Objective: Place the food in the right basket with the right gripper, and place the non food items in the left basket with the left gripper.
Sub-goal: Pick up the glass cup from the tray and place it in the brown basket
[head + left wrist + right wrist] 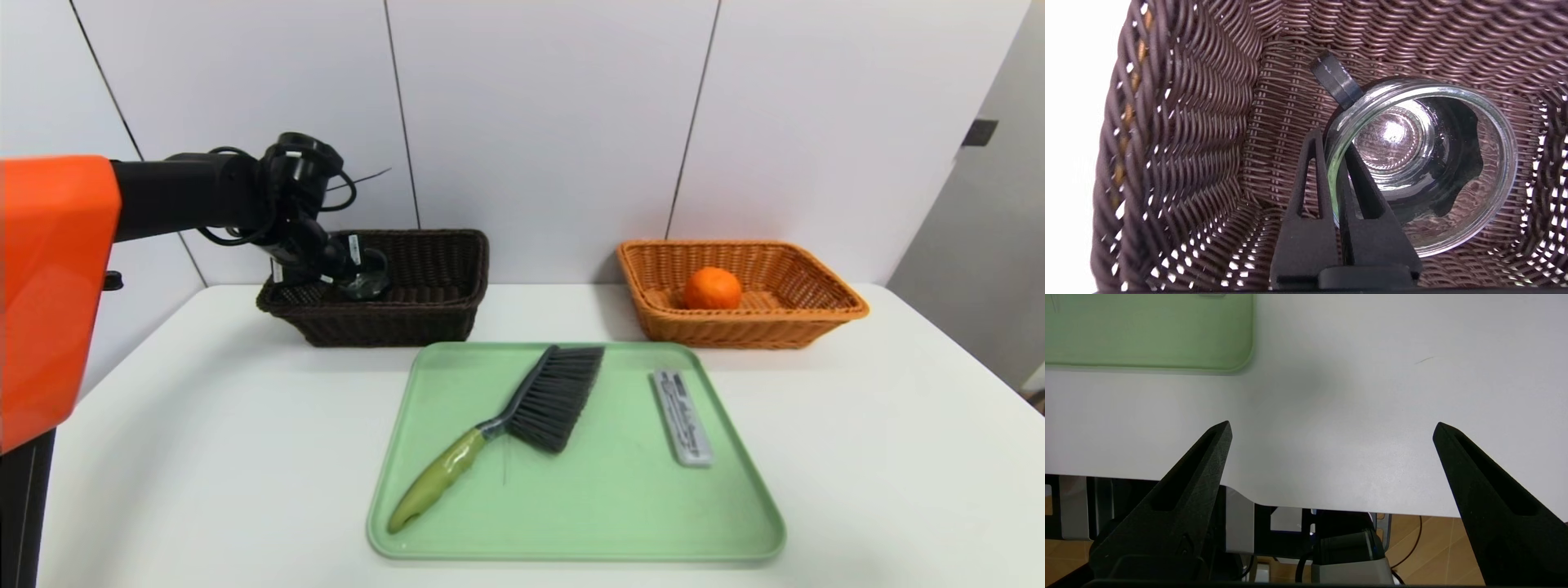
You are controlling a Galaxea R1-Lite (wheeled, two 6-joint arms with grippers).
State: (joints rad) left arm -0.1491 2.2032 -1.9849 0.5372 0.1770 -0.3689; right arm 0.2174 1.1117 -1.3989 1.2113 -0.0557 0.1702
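The left hand [1331,141] was down inside the dark brown woven basket [392,327], clenched on the wall of a clear glass vessel [1508,163], one finger inside the rim and one outside. The vessel stood within that basket, its open mouth facing up toward the hand. Nearer the robot than the left hand, and to its right, a green tray [637,514] lay on the white surface [204,449]. On the tray were a brush [445,478] with dark bristles and an olive-green handle, then a slim grey item [683,418] with dark print. Farther to the right of the left hand, beyond the tray, sat an orange woven basket [735,333] with a round orange fruit [713,288] in it. The right hand [1333,430] was above the surface's near edge, to the right of the tray, released and spread wide with nothing between its fingers.
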